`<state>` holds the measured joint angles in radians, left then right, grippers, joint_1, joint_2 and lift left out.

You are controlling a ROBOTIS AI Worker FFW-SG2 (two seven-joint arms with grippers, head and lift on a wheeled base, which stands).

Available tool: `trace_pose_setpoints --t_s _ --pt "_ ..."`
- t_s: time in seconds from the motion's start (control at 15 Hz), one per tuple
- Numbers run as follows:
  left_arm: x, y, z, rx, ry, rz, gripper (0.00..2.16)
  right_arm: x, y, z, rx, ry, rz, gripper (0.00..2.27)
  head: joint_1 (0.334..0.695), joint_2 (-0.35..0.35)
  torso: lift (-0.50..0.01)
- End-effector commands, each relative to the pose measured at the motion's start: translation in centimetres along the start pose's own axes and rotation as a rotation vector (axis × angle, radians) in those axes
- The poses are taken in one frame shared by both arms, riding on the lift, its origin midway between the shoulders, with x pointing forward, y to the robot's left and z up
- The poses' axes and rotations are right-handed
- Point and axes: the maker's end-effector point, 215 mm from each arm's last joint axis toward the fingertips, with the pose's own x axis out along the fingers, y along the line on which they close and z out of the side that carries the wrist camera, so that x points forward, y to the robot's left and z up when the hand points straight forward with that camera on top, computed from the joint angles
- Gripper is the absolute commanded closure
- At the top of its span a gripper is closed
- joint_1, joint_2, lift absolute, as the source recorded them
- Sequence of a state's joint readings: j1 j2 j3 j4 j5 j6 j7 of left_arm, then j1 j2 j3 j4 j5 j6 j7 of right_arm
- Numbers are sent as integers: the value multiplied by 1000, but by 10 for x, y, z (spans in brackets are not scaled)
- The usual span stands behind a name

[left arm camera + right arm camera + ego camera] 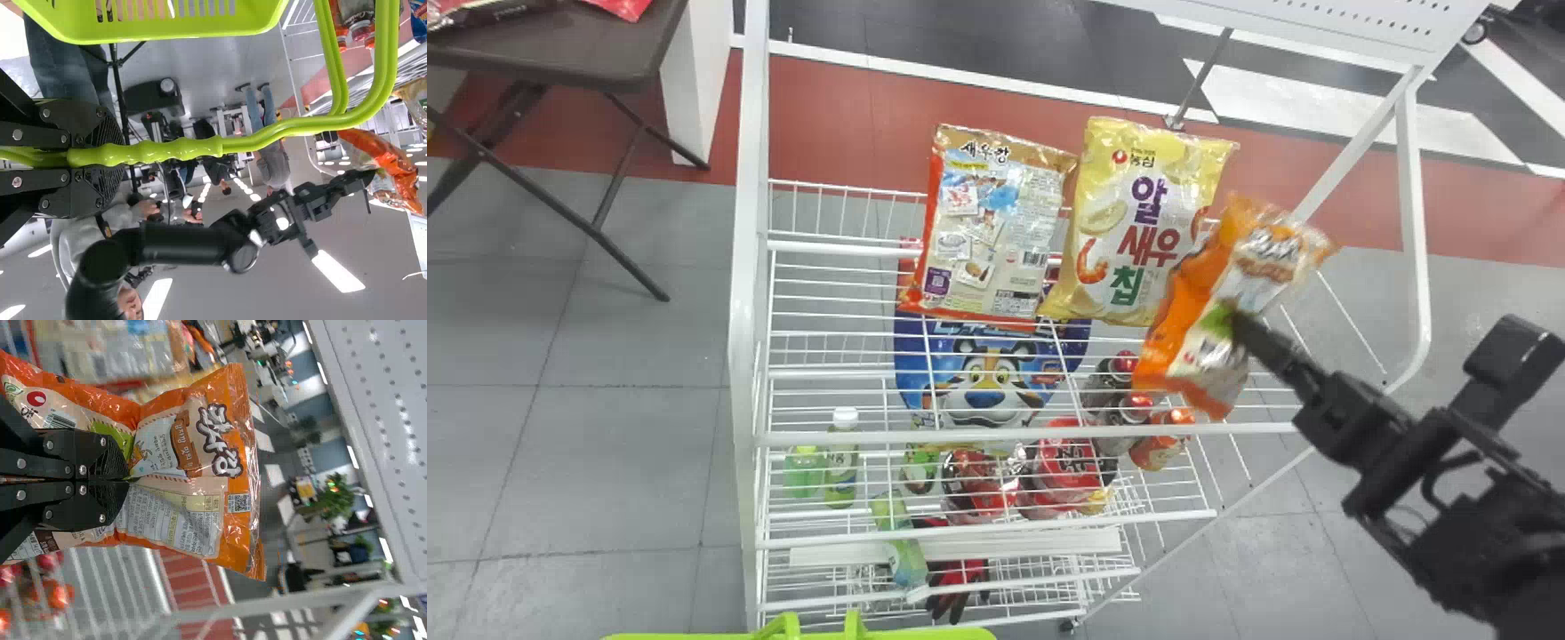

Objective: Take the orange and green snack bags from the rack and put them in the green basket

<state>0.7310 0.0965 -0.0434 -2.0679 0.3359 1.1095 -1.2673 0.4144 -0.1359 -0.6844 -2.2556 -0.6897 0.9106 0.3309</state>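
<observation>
Orange snack bag (1232,286) tilts beside the yellow bag (1143,218).

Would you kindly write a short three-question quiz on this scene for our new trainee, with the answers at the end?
1. True or false: the left gripper holds the handle of the basket.
2. What does the right gripper hold?
A) a bottle
B) the orange bag
C) a glove
3. Fill in: in the head view, the yellow bag is to the ____ of the orange bag.

Key: 1 true; 2 B; 3 left.
</observation>
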Motion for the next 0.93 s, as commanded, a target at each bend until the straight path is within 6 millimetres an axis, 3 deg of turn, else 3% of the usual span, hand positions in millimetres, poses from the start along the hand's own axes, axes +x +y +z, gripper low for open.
trace_pose_setpoints --t_s 0.0,0.27,0.6,0.87 --pt "1 -1 1 2 0 -5 2148 -26 41 -59 71 195 90 2246 695 -350 0" --pt "-2 0 2 -1 -8 0 2148 -84 93 -156 196 562 204 2246 695 -350 0" --pt "1 0 2 -1 -7 1 2148 -83 107 -174 145 638 248 2246 695 -350 0" --pt "1 1 4 3 -9 4 2148 -96 118 -244 98 810 234 2246 695 -350 0"
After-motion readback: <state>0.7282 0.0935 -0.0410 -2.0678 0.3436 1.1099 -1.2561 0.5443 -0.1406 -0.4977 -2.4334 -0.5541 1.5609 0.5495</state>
